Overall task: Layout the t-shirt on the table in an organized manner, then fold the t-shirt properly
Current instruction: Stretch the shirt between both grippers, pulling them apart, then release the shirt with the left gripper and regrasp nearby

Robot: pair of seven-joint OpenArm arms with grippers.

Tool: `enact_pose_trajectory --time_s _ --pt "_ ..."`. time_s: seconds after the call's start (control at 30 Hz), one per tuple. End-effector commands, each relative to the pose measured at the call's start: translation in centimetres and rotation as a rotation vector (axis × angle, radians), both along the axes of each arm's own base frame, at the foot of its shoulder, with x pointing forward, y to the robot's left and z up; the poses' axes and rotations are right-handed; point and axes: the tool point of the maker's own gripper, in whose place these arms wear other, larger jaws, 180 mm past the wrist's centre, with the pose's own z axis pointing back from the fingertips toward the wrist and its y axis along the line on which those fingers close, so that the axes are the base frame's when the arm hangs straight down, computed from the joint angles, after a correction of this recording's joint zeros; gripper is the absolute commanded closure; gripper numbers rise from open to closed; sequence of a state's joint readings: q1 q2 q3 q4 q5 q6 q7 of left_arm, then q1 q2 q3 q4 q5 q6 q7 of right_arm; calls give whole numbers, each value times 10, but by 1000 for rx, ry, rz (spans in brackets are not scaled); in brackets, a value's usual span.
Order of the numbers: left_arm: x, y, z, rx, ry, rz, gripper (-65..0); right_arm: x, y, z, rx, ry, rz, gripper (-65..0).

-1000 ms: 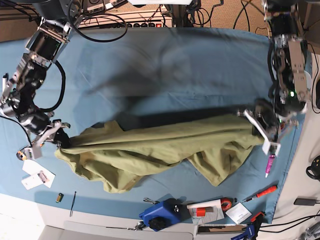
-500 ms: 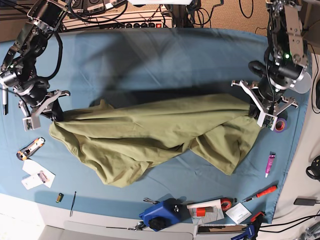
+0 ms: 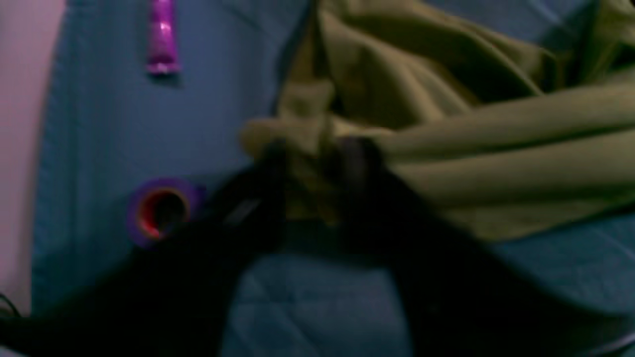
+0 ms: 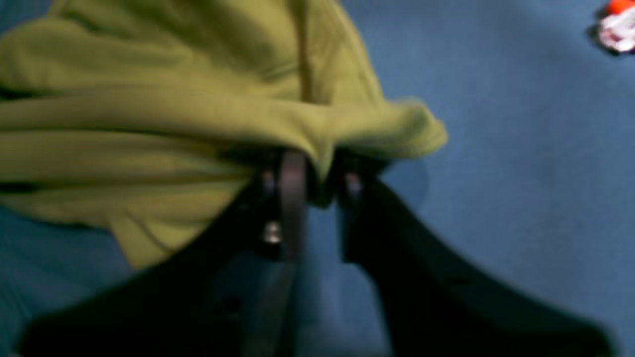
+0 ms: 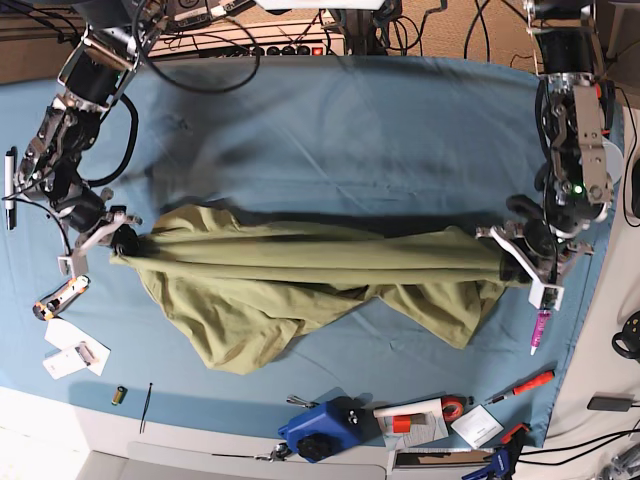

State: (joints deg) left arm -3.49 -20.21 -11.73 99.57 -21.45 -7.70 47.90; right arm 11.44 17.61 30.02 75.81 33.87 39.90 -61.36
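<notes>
The olive-green t-shirt (image 5: 300, 280) is pulled into a long twisted band across the table (image 5: 350, 130), with loose folds sagging toward the front edge. My left gripper (image 5: 520, 262) is at the band's right end. In the left wrist view its fingers (image 3: 275, 163) stand apart around bunched t-shirt (image 3: 471, 148) cloth, and the picture is blurred. My right gripper (image 5: 118, 240) is at the left end. In the right wrist view that gripper (image 4: 322, 173) is shut on a narrow fold of the t-shirt (image 4: 173, 124). The neck tag is hidden.
A purple tube (image 5: 540, 330) and a purple tape roll (image 3: 161, 210) lie by my left gripper. An orange screwdriver (image 5: 522, 387), a blue tool (image 5: 320, 430) and cards line the front edge. A box cutter (image 5: 55, 298), papers (image 5: 70, 355) and a pen (image 5: 10, 170) sit at the left.
Both arms have swung the shirt away and back toward the front, and it now hangs tauter and narrower between them. The left gripper's fingers have parted; the right's have loosened slightly.
</notes>
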Motion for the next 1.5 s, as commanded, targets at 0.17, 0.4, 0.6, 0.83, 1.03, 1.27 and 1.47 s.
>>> enact_pose_trajectory --time_s 0.17,0.4,0.6,0.83,1.03,1.27,1.47 --pt "-2 12 3 4 56 64 -296 32 -6 50 5 -148 -8 -213" --pt "-17 3 12 20 94 48 -296 39 -6 60 8 -177 -10 -213" --pt "0 -4 50 48 -114 22 -296 39 -6 59 5 -174 -10 -213" --pt "-36 -32 9 -57 86 -33 -296 39 -7 59 4 -175 -10 -213" --pt "-64 -70 24 -260 3 1 -296 39 -6 59 5 -175 -10 -213" --pt "-61 -64 8 -336 -11 72 -296 37 -6 56 2 -153 -5 -213" --pt "-55 -62 -15 -377 27 100 -296 37 -6 56 2 -154 -5 -213"
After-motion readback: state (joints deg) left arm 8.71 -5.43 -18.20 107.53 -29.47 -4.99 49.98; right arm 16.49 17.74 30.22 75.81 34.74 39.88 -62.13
